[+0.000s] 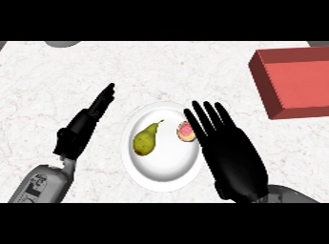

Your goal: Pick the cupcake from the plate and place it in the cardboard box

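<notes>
Two black hands enter my head view from the lower edge, over a white marbled bench (47, 76). My right hand (230, 157) lies flat above the right rim of a white plate (159, 178), its fingers (208, 119) straight and slightly spread, holding nothing; their tips reach just past the cupcake (186, 131), which shows at their left edge and is partly covered by them. I cannot tell whether the fingers touch it. The cupcake, pink-topped with a tan rim, sits on the right part of the plate. A green-yellow pear (146, 139) lies on the left part of the same plate, stem pointing up and to the right, apart from the cupcake. My left hand (82, 128) rests to the left of the plate, seen edge-on, its fingers straight, pressed together and pointing away from me, empty. A red-brown cardboard box (265, 81), open at the top, stands at the upper right of the bench, well apart from the plate. A grey object (63, 44) shows partly at the upper edge.
</notes>
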Controlling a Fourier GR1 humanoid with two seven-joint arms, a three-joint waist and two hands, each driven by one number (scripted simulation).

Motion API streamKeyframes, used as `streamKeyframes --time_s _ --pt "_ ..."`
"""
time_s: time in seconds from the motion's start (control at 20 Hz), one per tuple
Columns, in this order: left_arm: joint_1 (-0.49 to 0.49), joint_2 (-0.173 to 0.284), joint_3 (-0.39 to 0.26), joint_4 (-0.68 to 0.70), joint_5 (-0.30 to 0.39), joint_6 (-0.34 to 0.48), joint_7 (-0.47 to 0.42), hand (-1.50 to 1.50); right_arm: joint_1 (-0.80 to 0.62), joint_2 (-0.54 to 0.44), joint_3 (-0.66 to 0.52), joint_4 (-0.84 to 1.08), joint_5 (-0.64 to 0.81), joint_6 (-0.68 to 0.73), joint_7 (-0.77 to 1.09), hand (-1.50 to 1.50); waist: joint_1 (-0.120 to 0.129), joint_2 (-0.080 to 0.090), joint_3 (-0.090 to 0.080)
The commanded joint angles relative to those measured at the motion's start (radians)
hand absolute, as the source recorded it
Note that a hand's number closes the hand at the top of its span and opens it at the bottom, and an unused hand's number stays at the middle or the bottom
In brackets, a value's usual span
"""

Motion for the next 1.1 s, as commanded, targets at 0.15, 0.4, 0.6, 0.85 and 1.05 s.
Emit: streamKeyframes --time_s 0.15,0.4,0.6,0.85,1.05 --pt "0.028 0.0 -0.009 -0.056 -0.012 -0.009 0.017 0.0 -0.071 0.224 -0.043 -0.111 -0.187 0.39 0.365 -1.5 0.021 0.01 0.002" --pt "0.021 -0.002 0.009 -0.044 -0.018 -0.024 0.015 0.0 -0.091 0.348 -0.076 -0.025 -0.185 0.399 0.441 -1.5 0.02 0.014 0.003" --pt "0.001 -0.004 0.033 -0.008 -0.007 -0.061 0.001 0.0 -0.034 0.391 -0.038 0.068 -0.093 0.31 0.372 -1.5 0.019 0.017 0.004" --pt "0.012 -0.023 0.021 -0.046 -0.037 -0.049 0.029 0.0 -0.039 0.424 -0.061 0.228 -0.013 0.285 0.281 -1.5 0.024 0.018 0.005" --pt "-0.012 -0.057 0.018 -0.079 -0.05 -0.029 0.082 0.0 -0.044 0.476 -0.101 0.288 0.016 0.317 0.295 -1.5 0.022 0.017 0.005"
